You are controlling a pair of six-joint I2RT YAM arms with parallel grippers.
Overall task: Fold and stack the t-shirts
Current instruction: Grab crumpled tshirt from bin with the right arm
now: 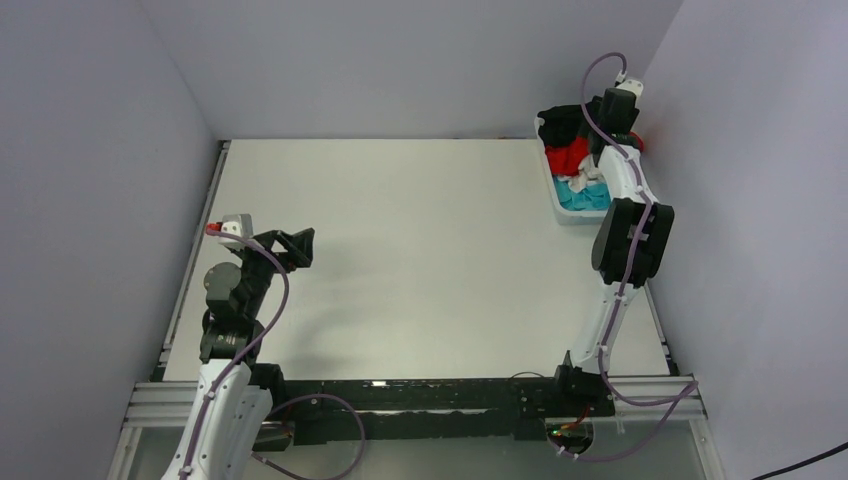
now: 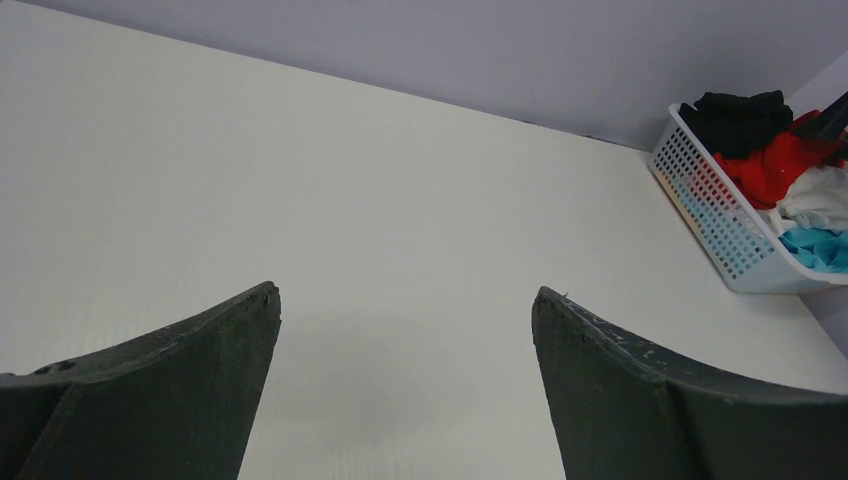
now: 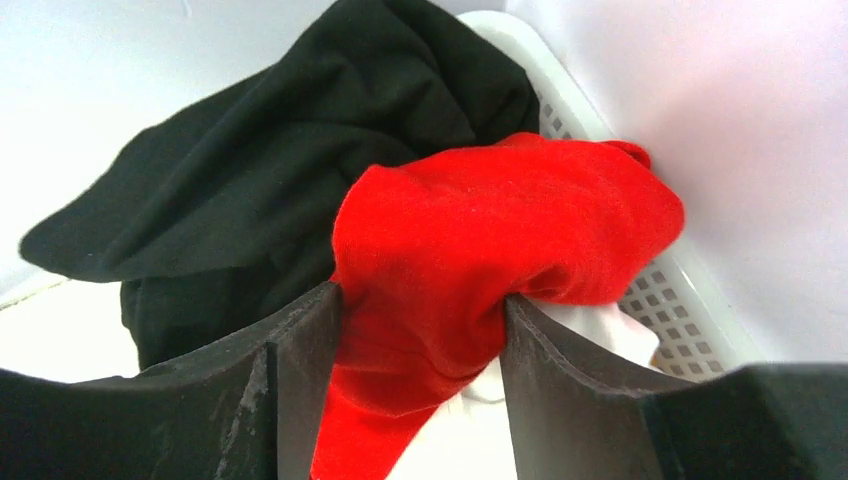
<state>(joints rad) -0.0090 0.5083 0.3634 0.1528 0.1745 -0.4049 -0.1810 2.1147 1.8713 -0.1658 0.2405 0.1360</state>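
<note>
In the basket [image 1: 553, 195] lie all the shirts, heaped and unfolded. The red shirt [image 3: 480, 230] is on top, touching the black shirt [image 3: 250, 190] at the basket's far end. The white shirt [image 3: 610, 330] lies under it, and the turquoise shirt [image 1: 585, 198] sits at the basket's near end.

The right gripper [image 3: 422, 297] reaches down into the basket. A bunched fold of the red shirt sits between its fingers and touches both inner faces, with the jaws at a middling gap. The view is too close to judge how firm the pinch is.

The left gripper [image 2: 405, 293] hangs well apart from the basket, over the bare table [image 1: 420, 250], spread wide and holding nothing.

Risks:
- A shallow pinch on loose cloth may slip as the arm lifts.
- The red shirt may drag the black or white shirt out over the basket's rim.
- Cloth snagging on the slatted wall could tip or shift the light basket.
</note>
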